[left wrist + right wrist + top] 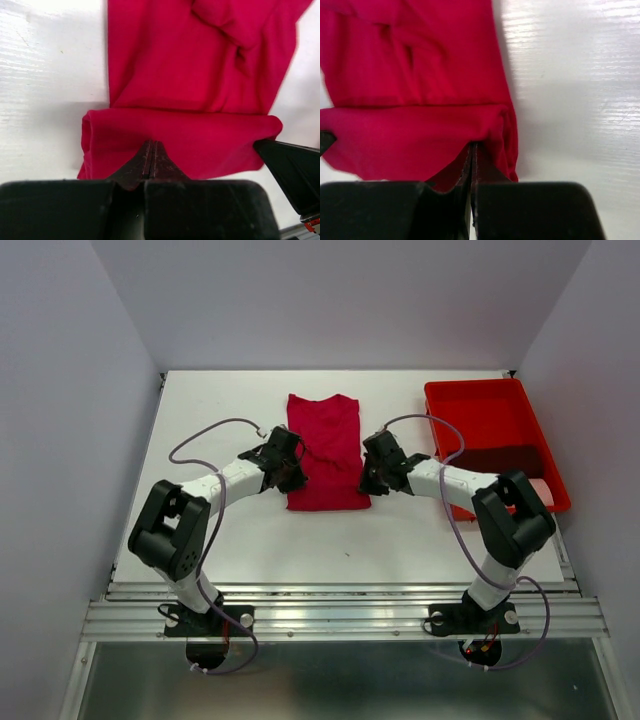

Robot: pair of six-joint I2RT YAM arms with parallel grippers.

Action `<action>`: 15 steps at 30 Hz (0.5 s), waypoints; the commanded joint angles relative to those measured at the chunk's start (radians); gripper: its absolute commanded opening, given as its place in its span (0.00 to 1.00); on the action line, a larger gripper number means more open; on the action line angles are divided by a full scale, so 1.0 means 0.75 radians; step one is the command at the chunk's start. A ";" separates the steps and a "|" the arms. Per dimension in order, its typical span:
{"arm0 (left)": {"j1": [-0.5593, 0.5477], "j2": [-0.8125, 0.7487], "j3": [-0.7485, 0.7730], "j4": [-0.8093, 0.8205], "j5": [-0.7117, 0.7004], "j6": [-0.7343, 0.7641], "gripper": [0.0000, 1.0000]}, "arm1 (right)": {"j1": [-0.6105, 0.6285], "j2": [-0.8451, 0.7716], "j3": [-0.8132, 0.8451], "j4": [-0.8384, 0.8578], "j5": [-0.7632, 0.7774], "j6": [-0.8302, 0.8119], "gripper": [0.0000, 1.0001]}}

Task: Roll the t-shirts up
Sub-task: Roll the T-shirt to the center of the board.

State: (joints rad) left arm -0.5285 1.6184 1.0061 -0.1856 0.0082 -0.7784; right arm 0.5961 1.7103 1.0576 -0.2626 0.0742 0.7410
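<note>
Seen from above, a bright crimson t-shirt [322, 445] lies flat in the middle of a white table [230, 530], folded into a long narrow strip that runs away from the robot. Its near end is turned over into a thick, soft fold lying across the strip. The two arms reach in from either side and meet at that near end. The left gripper [290, 472] is at the fold's left corner and the right gripper [368, 472] at its right corner. The close views from each wrist show both pairs of jaws pressed fully together, with their tips resting against the folded edge. It is not possible to tell whether any cloth is pinched between them. Beyond the fold the shirt has a few loose creases. A red plastic tray [490, 405] sits at the right edge of the table, well apart from the shirt. It holds a dark maroon cloth [505, 460], with a pale pink cloth [548, 490] showing at its near right corner.
</note>
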 commanded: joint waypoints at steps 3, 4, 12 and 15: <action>0.003 0.096 0.041 0.029 -0.052 0.072 0.00 | -0.003 0.102 0.030 0.039 0.114 0.018 0.01; 0.003 0.090 0.037 0.025 -0.056 0.079 0.00 | -0.003 0.104 0.022 0.041 0.118 0.022 0.01; 0.005 -0.124 -0.016 -0.014 -0.117 0.124 0.00 | -0.003 -0.114 -0.048 0.025 0.098 0.010 0.01; 0.005 -0.188 -0.041 -0.021 -0.109 0.115 0.00 | -0.003 -0.200 -0.068 0.037 0.073 0.012 0.01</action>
State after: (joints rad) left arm -0.5282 1.5787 0.9916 -0.1909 -0.0467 -0.7143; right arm 0.5961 1.6581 1.0126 -0.2523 0.1165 0.7563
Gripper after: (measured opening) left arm 0.017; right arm 0.017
